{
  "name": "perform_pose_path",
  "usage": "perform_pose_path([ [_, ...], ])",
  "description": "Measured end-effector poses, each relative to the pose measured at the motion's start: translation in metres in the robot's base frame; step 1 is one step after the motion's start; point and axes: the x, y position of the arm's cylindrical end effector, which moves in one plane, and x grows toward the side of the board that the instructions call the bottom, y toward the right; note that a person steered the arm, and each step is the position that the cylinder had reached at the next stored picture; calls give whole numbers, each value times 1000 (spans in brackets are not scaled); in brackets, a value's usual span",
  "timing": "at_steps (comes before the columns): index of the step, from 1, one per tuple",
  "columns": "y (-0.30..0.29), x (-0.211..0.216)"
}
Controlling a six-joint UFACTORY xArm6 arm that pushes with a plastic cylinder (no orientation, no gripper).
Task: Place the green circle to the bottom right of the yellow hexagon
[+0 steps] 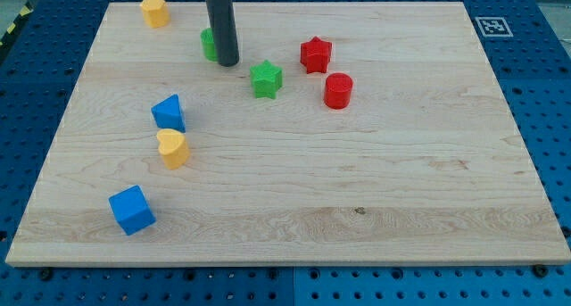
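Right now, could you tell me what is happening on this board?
I am an arm with a rod, pushing blocks on a wooden board. My tip sits against the right side of the green circle, which it partly hides. The yellow hexagon lies up and to the left of it, near the view's top, so the circle is already roughly to the hexagon's bottom right. The green star, two red blocks, two blue blocks and a yellow heart lie apart from my tip.

Green circle (208, 44) lies flat, well right of yellow hexagon (154, 12) at the view's top-left.
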Motion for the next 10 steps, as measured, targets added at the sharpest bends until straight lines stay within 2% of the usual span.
perform_pose_path([
  [3, -25, -9],
  [5, -15, -7],
  [10, -14, -54],
])
